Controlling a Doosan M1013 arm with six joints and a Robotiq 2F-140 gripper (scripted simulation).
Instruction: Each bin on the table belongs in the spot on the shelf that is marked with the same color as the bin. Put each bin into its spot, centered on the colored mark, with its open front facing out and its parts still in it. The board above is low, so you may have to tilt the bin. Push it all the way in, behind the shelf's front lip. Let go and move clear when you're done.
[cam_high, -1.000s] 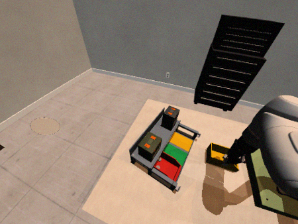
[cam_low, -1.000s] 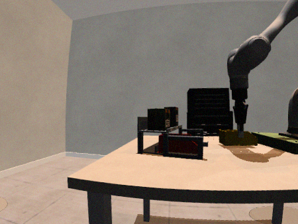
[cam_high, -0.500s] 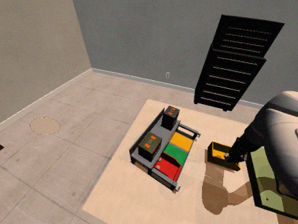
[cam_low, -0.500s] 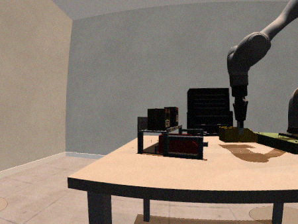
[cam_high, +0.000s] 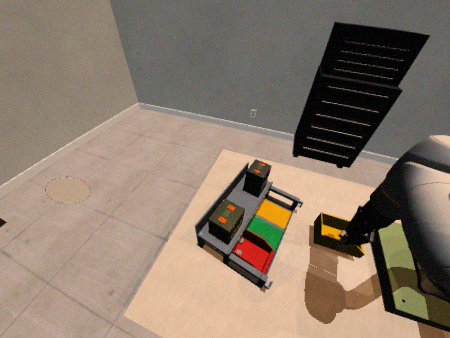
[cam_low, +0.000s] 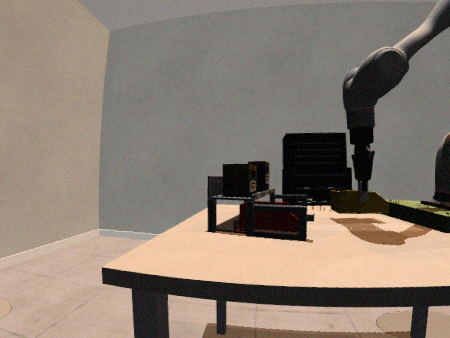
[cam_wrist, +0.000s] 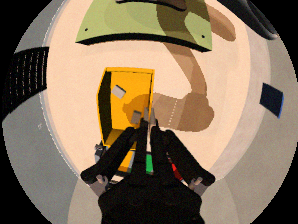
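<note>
The yellow bin (cam_high: 336, 231) is held just above the table to the right of the shelf (cam_high: 250, 220), and it also shows in the exterior view (cam_low: 356, 201) and the wrist view (cam_wrist: 127, 106). My gripper (cam_high: 345, 235) (cam_wrist: 148, 113) comes straight down onto the bin's right wall and is shut on that wall (cam_low: 363, 196). Small parts lie inside the bin. In the shelf's lower level I see a yellow mark (cam_high: 274, 212), a green spot (cam_high: 265, 231) and a red bin (cam_high: 254, 252). The red bin also shows in the exterior view (cam_low: 270, 217).
Two dark olive boxes (cam_high: 226, 220) (cam_high: 257, 176) stand on the shelf's top board. A green base plate (cam_high: 415, 270) under the arm lies right of the yellow bin. A black slatted rack (cam_high: 357, 95) stands behind the table.
</note>
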